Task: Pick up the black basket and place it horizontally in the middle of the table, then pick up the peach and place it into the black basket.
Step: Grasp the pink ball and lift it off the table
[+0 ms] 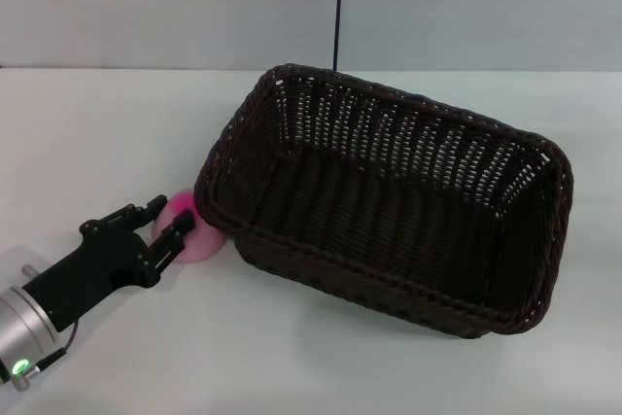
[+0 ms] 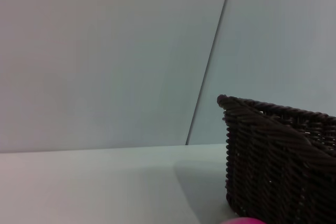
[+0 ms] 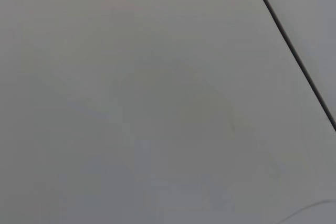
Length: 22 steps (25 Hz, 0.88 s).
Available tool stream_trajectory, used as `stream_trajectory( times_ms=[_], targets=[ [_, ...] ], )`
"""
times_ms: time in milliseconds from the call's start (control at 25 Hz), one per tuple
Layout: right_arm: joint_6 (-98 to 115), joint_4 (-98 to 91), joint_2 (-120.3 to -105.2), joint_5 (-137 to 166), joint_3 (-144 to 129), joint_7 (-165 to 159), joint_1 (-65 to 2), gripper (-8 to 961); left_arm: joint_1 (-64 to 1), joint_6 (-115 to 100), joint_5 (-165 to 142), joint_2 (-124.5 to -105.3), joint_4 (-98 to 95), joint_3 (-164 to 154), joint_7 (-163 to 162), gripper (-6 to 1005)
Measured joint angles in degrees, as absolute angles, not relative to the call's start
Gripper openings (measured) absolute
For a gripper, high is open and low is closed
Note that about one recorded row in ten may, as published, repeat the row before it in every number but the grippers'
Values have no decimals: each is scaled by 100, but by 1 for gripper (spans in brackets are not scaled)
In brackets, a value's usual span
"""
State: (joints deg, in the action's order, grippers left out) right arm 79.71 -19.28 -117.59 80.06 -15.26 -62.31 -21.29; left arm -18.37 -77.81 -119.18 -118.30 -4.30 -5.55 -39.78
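Peach sits on table, touching black basket left end. Left gripper fingers at its left side, not yet pinching. Looks light, smooth, roll-prone; grip across widest middle. Right gripper unseen.

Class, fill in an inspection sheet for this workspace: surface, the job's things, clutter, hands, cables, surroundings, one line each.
Surface: white table, plain.
Job's things: black basket upright, lying at a slant across the table's middle and right, nothing inside; peach on the table against the basket's left corner.
Clutter: nothing seen.
Hands: left hand open, low at the peach, both fingers at its left side; right hand not in view.
Cables: thin wire by the left arm's silver wrist.
Surroundings: pale wall with one dark vertical seam.
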Motion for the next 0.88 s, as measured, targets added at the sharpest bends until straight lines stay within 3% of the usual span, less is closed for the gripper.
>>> stream_trajectory(
  times_ms=[120,360,880],
  targets=[
    [7970,-1925,-11760,8006,-1535,-6223,-2127,354,-1834,-7787,-11918,-11831,-430,-565,-3920,431],
    [7962,-1924,-11776,8006,-1525,-6221,-2114,354,-1831,-7795,-11915,-11836,-430,-571,-3918,241],
    [7962,-1924,-11820,8006,-1529,-6212,-2081,354,-1530,-8396,-11851,-11815,-432,815,-4071,131]
  ],
)
